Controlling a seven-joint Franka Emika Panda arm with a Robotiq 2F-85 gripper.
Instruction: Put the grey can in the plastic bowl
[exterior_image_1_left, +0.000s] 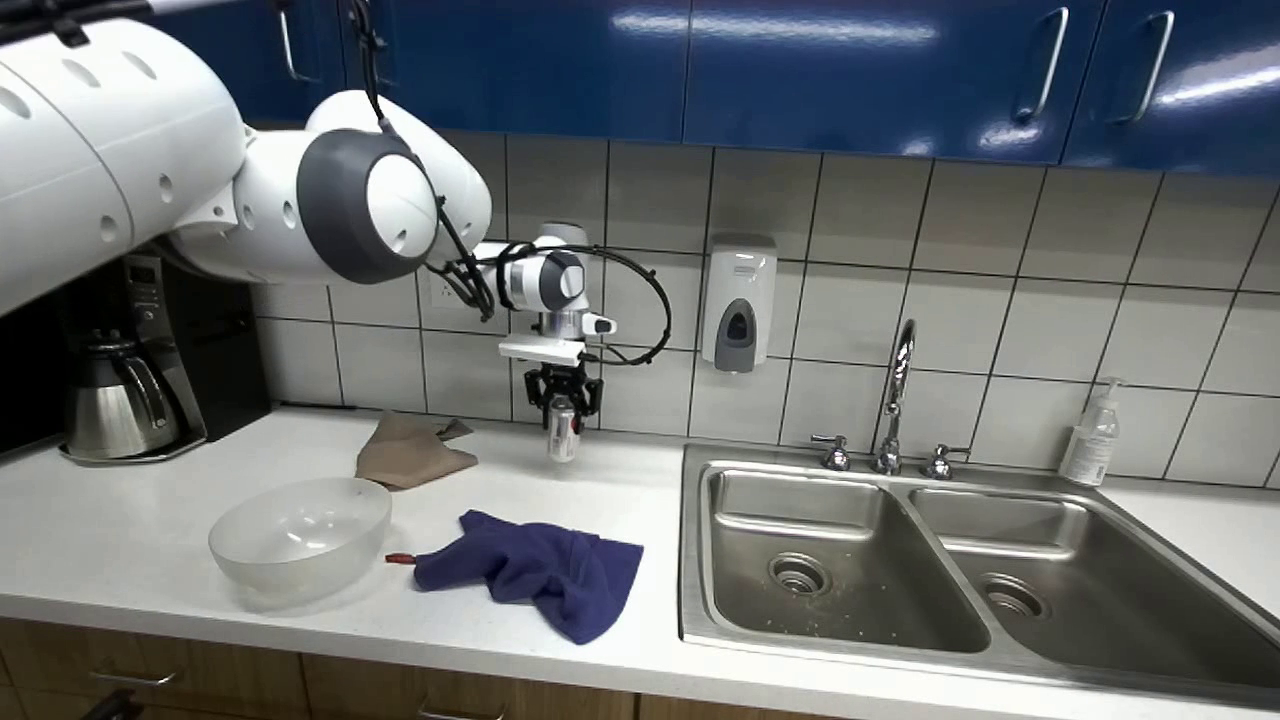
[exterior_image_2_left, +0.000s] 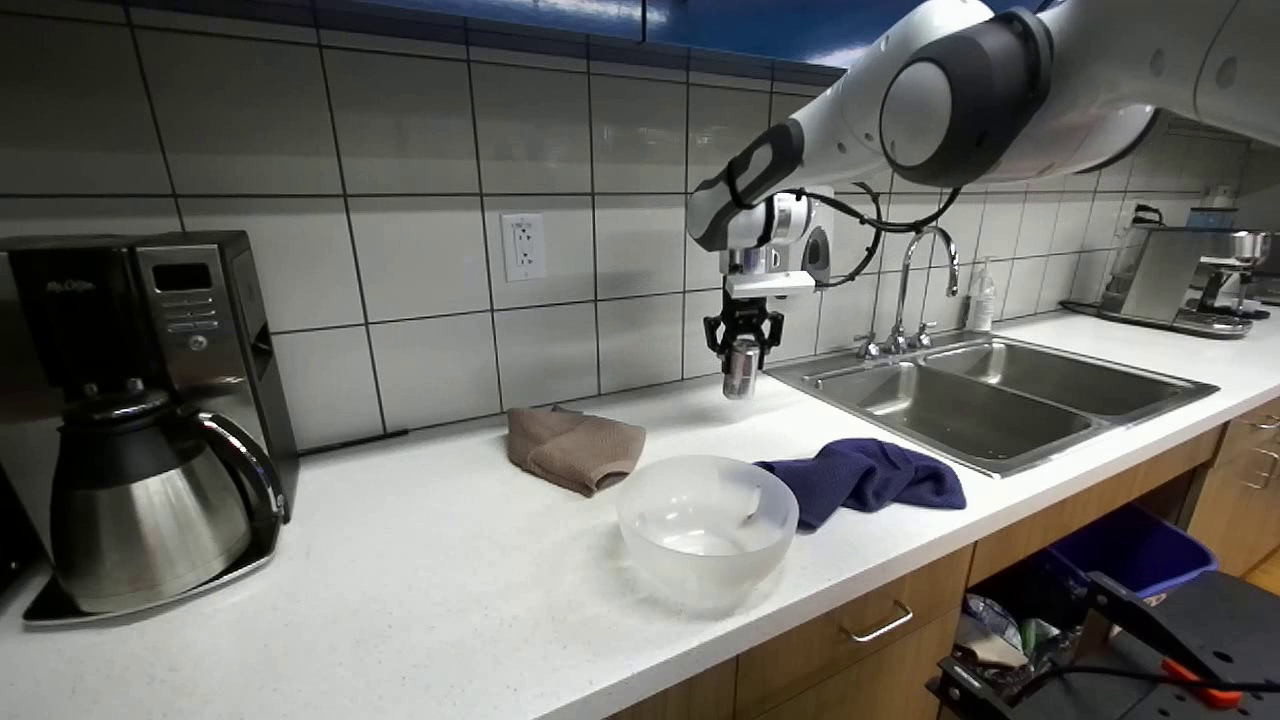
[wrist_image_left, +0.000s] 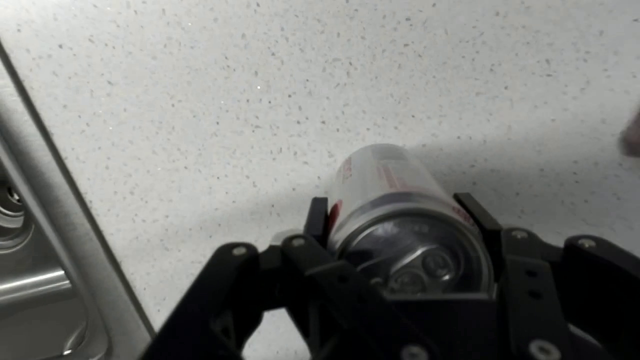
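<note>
The grey can (exterior_image_1_left: 563, 446) is silvery with red print and upright. It also shows in an exterior view (exterior_image_2_left: 740, 381). My gripper (exterior_image_1_left: 563, 408) points down and is shut on its upper part. In the wrist view, the fingers of the gripper (wrist_image_left: 392, 206) press both sides of the can (wrist_image_left: 387, 167), with its lid and tab towards the camera. The can appears a little above the counter, near the tiled wall and left of the sink. The plastic bowl (exterior_image_1_left: 290, 572), translucent and whitish, stands near the counter's front edge. It also shows in an exterior view (exterior_image_2_left: 700, 578), apart from the gripper.
A blue cloth (exterior_image_1_left: 545, 570) lies beside the bowl, and a brown cloth (exterior_image_1_left: 410, 455) lies behind it. A steel double sink (exterior_image_1_left: 835, 625) is to the right of the can. A coffee maker with a steel carafe (exterior_image_2_left: 150, 520) and a soap dispenser (exterior_image_1_left: 740, 300) are nearby.
</note>
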